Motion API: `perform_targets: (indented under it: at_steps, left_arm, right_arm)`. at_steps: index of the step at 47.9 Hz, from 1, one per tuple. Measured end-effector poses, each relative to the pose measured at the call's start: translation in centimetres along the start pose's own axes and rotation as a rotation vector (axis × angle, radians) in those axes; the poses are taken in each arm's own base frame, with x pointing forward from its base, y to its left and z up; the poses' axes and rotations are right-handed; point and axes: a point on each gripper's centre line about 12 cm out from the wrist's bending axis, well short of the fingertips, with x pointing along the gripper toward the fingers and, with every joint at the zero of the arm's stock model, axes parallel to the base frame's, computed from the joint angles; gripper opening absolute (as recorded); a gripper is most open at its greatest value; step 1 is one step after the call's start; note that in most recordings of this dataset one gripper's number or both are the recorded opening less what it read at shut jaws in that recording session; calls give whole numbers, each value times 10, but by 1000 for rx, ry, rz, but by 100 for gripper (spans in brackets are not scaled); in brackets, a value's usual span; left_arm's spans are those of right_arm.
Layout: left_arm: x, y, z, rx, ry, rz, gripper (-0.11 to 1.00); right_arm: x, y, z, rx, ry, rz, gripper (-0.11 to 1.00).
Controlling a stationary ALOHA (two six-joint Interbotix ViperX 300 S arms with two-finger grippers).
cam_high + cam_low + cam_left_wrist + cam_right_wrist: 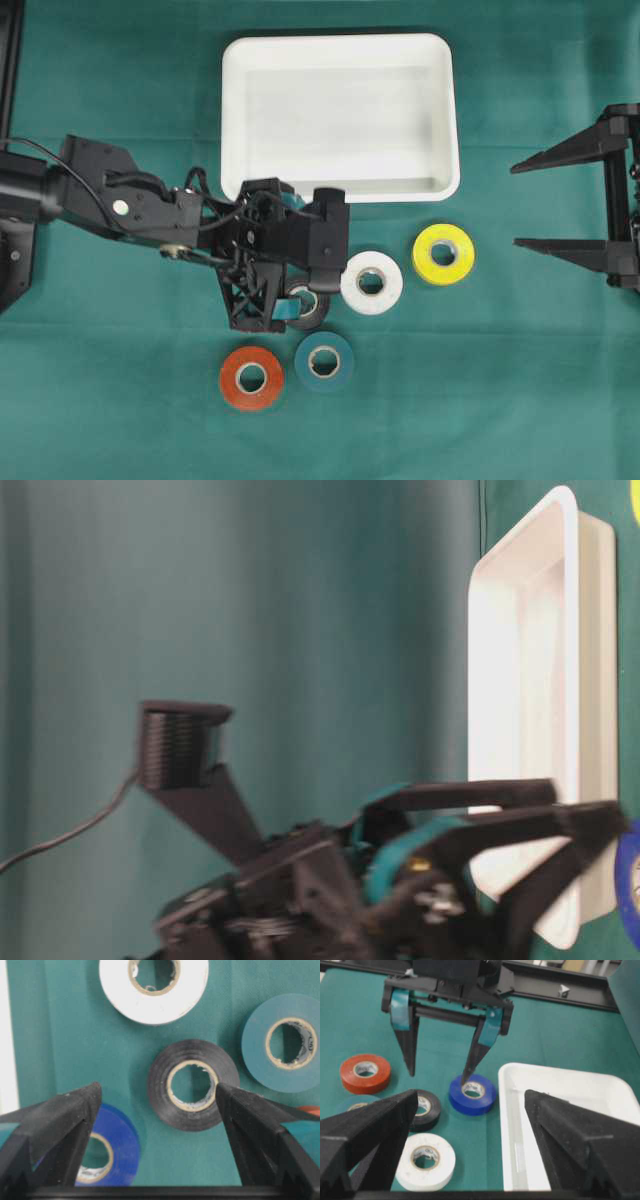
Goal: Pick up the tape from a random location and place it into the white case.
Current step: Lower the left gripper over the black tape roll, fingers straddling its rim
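Our left hand (440,1076) hangs wide open, empty, over the black tape (193,1085); blue tape (107,1147) sits just beside, so a finger could clip it.

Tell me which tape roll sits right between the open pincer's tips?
The black tape roll. The left wrist view shows it centred between the left pincer's open tips; the white, teal and blue rolls lie off to the sides.

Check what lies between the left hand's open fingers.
In the left wrist view, the black tape roll lies on the green cloth between the left hand's fingers, untouched.
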Motion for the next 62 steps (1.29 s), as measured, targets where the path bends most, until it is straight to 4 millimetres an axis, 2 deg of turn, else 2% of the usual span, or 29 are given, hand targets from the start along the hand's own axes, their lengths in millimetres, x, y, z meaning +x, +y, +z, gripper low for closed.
perform_targets:
  at_steps: [38,53,58,61,62]
  left_arm:
    - [58,-4,-27,10,58,-5,99]
    - [63,-2,-29,8,66,-3,98]
    - [63,-2,-29,8,63,-3,91]
    - [63,-3,-29,9,63,-3,79]
    - [63,-3,-29,9,61,-4,72]
  right_arm:
    - [5,0,-6,1,28,1,90]
    - [5,0,-5,2,26,0,90]
    - [5,0,-6,1,31,1,90]
    - [5,0,-6,2,31,0,90]
    - [5,0,-6,1,31,1,91]
